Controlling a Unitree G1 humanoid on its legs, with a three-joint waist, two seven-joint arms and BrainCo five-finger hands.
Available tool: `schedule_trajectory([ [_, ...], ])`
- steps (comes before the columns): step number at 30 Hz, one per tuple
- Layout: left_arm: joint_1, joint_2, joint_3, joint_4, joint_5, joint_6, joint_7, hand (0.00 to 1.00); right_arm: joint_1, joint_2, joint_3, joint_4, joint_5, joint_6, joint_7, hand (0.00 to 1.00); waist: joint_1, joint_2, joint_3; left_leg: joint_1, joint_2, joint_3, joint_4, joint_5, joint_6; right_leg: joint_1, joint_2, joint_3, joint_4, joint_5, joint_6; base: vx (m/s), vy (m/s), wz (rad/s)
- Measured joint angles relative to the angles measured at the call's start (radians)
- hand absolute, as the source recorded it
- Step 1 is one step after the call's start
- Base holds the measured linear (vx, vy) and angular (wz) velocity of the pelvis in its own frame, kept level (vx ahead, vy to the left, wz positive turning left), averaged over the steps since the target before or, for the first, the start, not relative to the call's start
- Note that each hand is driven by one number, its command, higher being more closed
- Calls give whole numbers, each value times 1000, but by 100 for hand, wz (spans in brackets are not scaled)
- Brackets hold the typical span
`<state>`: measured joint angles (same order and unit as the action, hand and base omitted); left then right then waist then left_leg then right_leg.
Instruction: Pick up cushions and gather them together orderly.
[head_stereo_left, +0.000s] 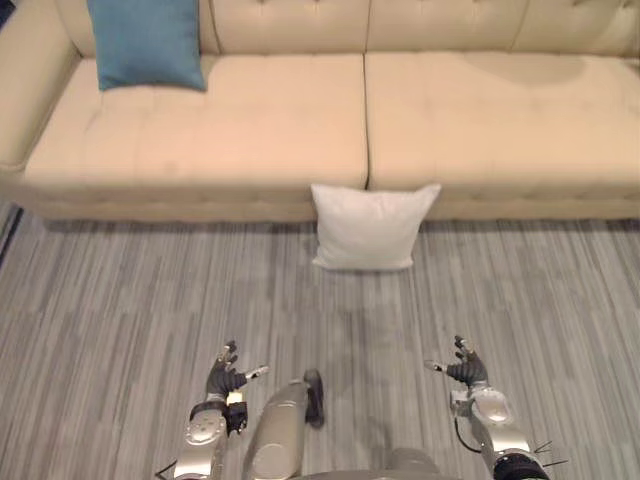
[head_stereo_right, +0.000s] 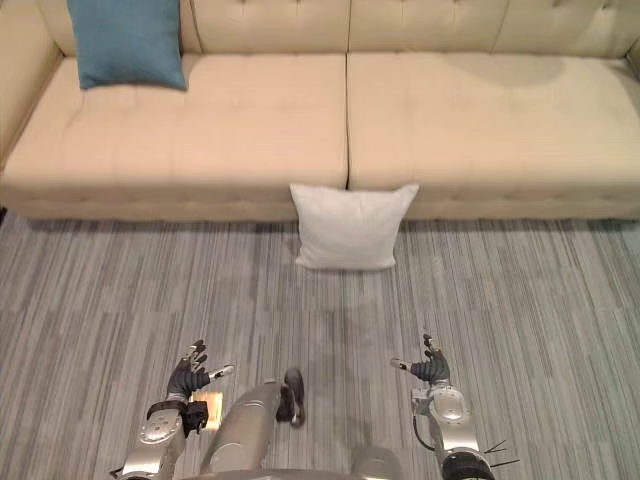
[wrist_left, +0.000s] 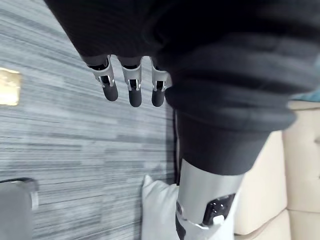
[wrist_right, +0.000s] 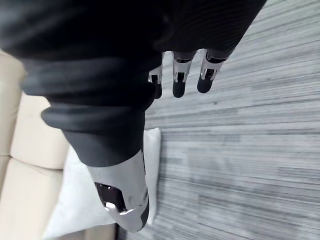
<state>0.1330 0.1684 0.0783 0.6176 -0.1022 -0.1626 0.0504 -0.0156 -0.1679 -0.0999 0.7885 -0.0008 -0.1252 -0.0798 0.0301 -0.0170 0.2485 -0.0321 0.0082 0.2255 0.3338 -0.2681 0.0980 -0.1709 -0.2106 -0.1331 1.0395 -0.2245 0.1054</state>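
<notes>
A white cushion (head_stereo_left: 367, 227) stands on the grey floor, leaning against the front of the beige sofa (head_stereo_left: 250, 130) at its middle seam. A blue cushion (head_stereo_left: 146, 42) rests upright against the sofa's back at the far left. My left hand (head_stereo_left: 227, 374) hangs low over the floor at the near left, fingers relaxed and holding nothing. My right hand (head_stereo_left: 464, 370) hangs at the near right, also open and empty. Both are well short of the white cushion (wrist_left: 157, 207), which shows past each thumb (wrist_right: 125, 197) in the wrist views.
The long sofa (head_stereo_right: 480, 120) spans the whole far side, its right seat bare. Grey striped carpet (head_stereo_left: 120, 300) lies between me and the sofa.
</notes>
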Motion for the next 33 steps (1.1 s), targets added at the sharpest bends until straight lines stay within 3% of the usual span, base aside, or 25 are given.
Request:
schedule_trajectory([
  [2,-1,7,0,4,-3,0,-2,0,6,-1,0,2,0,-1,5,0,-18,3,1,107,19,-2,-74,-5,-11,-110,10,-119,-223,-50,-45,400,-46,10],
  [3,-2,6,0,5,-3,0,-3,0,11,-3,0,5,0,0,6,0,-20,4,2,122,28,-2,-83,-8,-17,-133,22,-130,-307,-47,-45,590,-130,12],
  [4,-9,3,0,15,-3,0,-4,0,22,-6,-1,7,0,2,9,0,-21,4,2,150,45,-3,-92,-19,-37,-168,51,-133,-499,-9,-42,606,-174,20],
  [5,-9,4,0,27,-3,0,-3,0,28,-6,-1,14,0,10,13,0,-24,-2,-1,179,58,-4,-94,-38,-70,-176,90,-112,-711,98,-40,623,-202,19],
  [6,-7,4,0,31,-2,0,-3,0,32,-7,-1,14,0,15,15,0,-24,-8,-4,198,61,-6,-94,-51,-95,-176,102,-99,-799,172,-50,567,-210,21],
  [7,-1,2,-1,52,-1,0,-3,0,46,-9,-1,15,-2,17,16,0,-27,-16,-10,241,63,-17,-93,-76,-138,-158,114,-77,-860,377,-97,577,-206,1],
  [8,1,-22,-1,90,-1,3,-3,0,39,-25,-2,27,-5,23,16,0,-20,31,-22,259,107,-32,-83,-71,-172,-161,146,-84,-803,368,-133,566,-195,2],
  [10,-1,-28,-1,90,0,0,-4,0,30,-25,-4,17,-8,20,19,0,-25,34,-29,219,128,-59,25,-12,-242,-162,151,-96,-737,273,-148,469,-180,4],
  [11,-4,-30,0,90,0,-1,-5,0,31,-25,-4,15,-8,20,19,0,-26,36,-28,190,142,-74,102,11,-237,-145,155,-102,-735,254,-150,491,-232,16],
  [12,-4,-36,2,91,0,0,-5,0,32,-22,0,14,-8,20,19,0,-30,37,-28,108,176,-97,308,95,-237,-87,172,-113,-767,234,-159,548,-235,16],
  [13,-3,-45,2,90,-1,-1,-5,0,38,-16,0,9,-8,20,17,0,-18,39,-27,26,226,-97,502,78,-232,-14,195,-119,-819,228,-167,536,-207,7],
  [15,0,-58,1,90,-3,0,-5,0,46,-9,-1,-10,-5,17,15,0,-7,34,-27,-55,258,-79,622,45,-195,80,215,-114,-877,222,-175,416,-101,-15],
  [17,0,-79,1,86,-4,0,-5,0,41,-8,-6,-28,-5,12,15,0,11,33,-27,-118,253,-54,543,30,-174,126,216,-93,-915,223,-175,289,-11,-38],
  [19,1,-87,1,85,-5,0,-5,0,43,-1,-14,-25,-1,10,15,0,14,41,-27,-146,251,-38,293,27,-186,152,216,-71,-941,219,-159,217,83,-46],
  [21,1,-86,-1,88,-5,1,-5,0,51,0,-31,-20,-1,13,12,0,11,67,-31,-129,245,-40,91,86,-201,153,232,-53,-939,206,-127,176,161,-35],
  [22,-4,-75,1,88,-5,0,-4,0,56,8,-30,-17,-1,18,9,0,12,49,-32,-104,218,-31,54,87,-200,152,211,-32,-941,206,-105,164,174,-28],
  [25,-3,-68,3,89,-13,0,-3,0,87,4,-30,-13,-1,18,3,0,10,38,-34,-81,171,-14,13,89,-194,146,168,-15,-936,196,-74,119,143,-6],
  [30,-16,-30,28,89,-44,0,4,0,33,0,-29,39,2,18,-6,0,13,33,-28,-114,148,17,10,79,-177,58,137,21,-866,173,-47,22,76,-17],
  [33,-71,-5,51,83,-69,-2,25,0,-34,-11,-31,48,11,17,-14,0,13,34,31,-194,156,17,105,76,-171,-31,125,23,-749,148,-53,-94,49,-1],
])
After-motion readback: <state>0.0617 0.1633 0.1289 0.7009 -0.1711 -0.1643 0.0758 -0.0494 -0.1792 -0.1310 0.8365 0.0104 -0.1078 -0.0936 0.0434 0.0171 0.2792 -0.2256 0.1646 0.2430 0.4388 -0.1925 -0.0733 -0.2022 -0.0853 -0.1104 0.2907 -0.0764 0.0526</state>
